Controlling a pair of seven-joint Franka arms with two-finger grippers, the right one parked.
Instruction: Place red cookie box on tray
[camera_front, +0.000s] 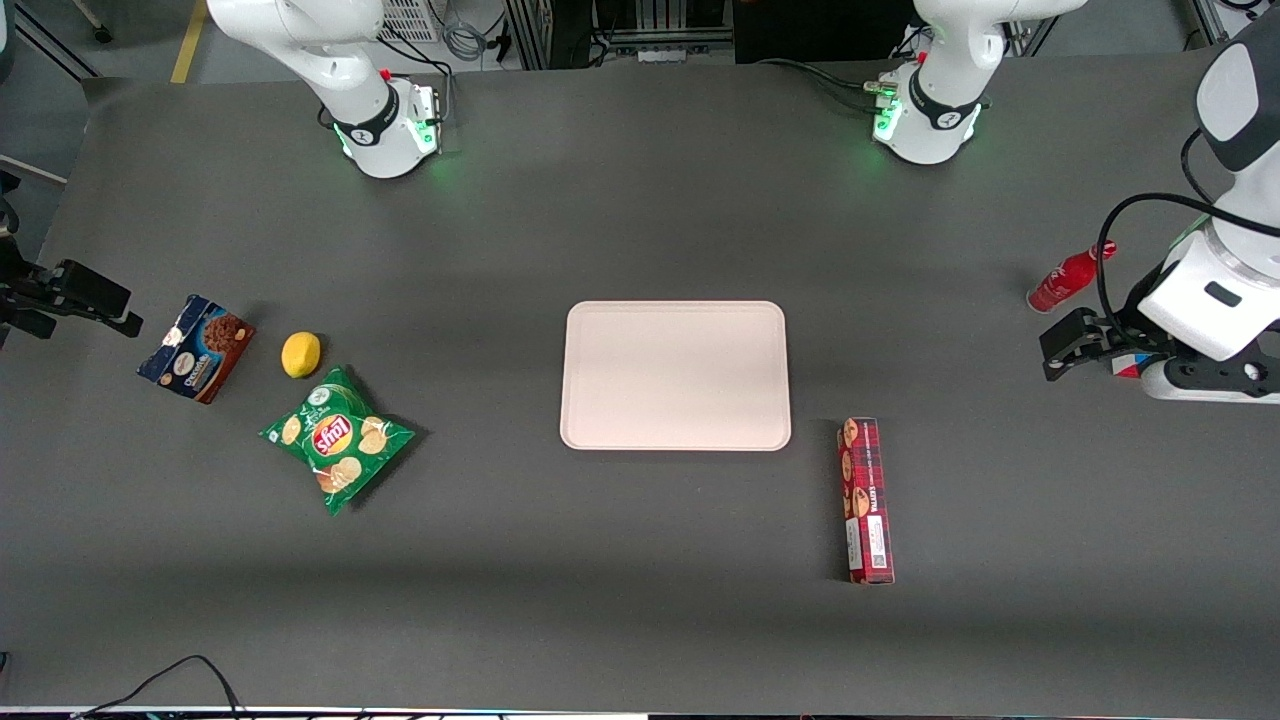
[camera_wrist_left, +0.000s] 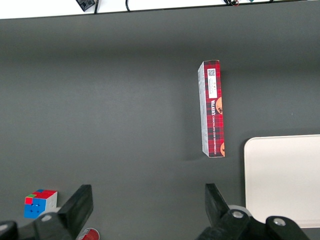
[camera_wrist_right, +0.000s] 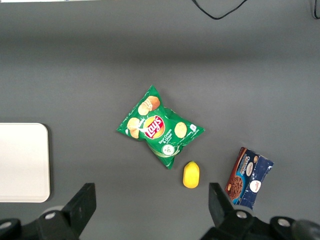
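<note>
Dark grey matting covers the whole table (camera_front: 640, 620), and the tray (camera_front: 675, 375) makes the best landmark on it: flat, pale pink, lying bare at the middle. Just off the tray's corner, toward the working arm's end and nearer the front camera, lies the red cookie box (camera_front: 866, 500), flat on a long face, apart from the tray rim and roughly parallel to its short side. The gripper (camera_front: 1062, 355) hangs well apart from the box, farther toward the working arm's end of the table than the tray, with its 2 fingers (camera_wrist_left: 80, 202) spread wide and nothing between them. I judge the carton light and fairly stiff, though thin card would dent under a hard squeeze and the contents are brittle. Its printed surface looks smooth, so slip is possible. Taking hold across the narrow width near mid-length should keep it from tipping as it lifts.
</note>
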